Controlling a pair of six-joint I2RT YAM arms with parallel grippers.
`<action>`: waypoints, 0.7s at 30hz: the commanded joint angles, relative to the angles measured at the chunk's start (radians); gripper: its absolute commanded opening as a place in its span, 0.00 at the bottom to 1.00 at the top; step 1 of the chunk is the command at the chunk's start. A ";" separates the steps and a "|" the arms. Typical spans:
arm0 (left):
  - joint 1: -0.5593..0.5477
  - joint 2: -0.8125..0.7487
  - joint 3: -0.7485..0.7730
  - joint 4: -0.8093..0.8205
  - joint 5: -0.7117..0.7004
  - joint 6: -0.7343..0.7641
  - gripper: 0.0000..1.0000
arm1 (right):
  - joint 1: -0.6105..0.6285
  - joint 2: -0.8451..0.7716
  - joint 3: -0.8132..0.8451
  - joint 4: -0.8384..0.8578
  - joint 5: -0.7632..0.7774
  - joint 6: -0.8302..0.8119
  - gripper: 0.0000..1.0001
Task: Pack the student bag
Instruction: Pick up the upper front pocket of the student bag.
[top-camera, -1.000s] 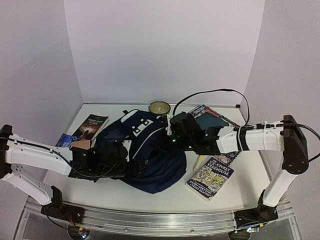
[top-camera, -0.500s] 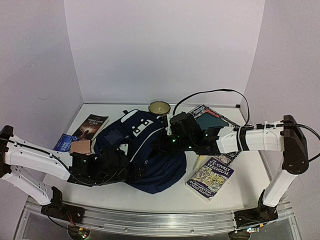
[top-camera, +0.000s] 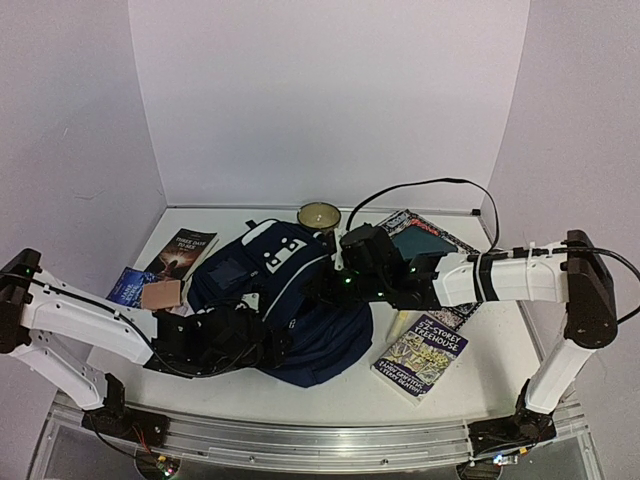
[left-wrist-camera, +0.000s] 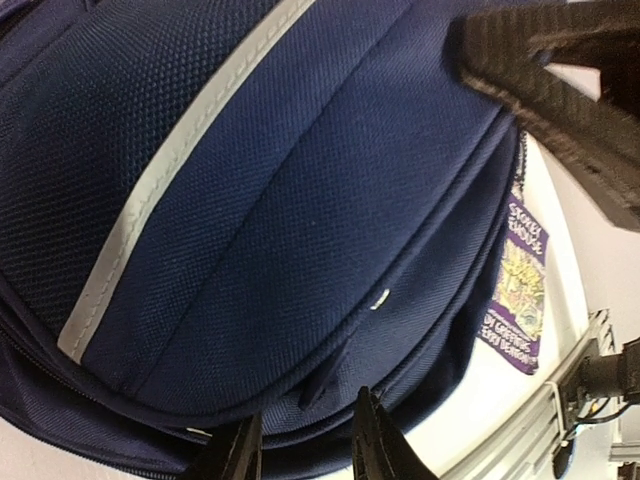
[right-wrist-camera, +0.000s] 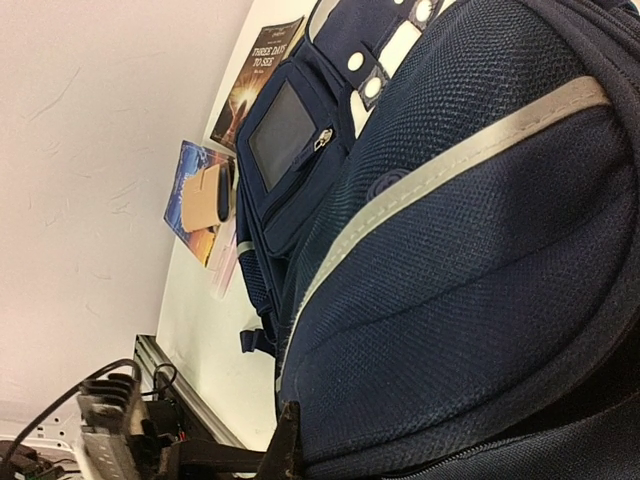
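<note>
The student bag (top-camera: 300, 310) lies flat at the middle of the desk (top-camera: 330, 395); if one arm tugs while the other pins the fabric, the seam could snag or the bag could slide onto the paperback (top-camera: 420, 355) to its right. The left arm reaches in low from the near left, its end effector (left-wrist-camera: 305, 450) narrowly parted at the bag's near seam, grip unclear. The right arm stretches in from the right, its end effector (right-wrist-camera: 288, 445) closed tight against the fabric.

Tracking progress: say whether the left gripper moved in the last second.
Yes. The left gripper slid right, away from the small tan block, along the navy-blue fabric backpack.
</note>
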 joint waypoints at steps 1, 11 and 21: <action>0.001 0.064 0.060 0.077 -0.033 0.030 0.30 | 0.002 -0.041 0.066 0.090 -0.006 0.002 0.00; 0.001 0.091 0.081 0.109 -0.127 0.040 0.17 | 0.001 -0.048 0.047 0.097 -0.040 0.014 0.00; 0.000 0.038 0.097 0.150 -0.103 0.049 0.15 | 0.001 -0.047 0.021 0.106 -0.056 0.025 0.00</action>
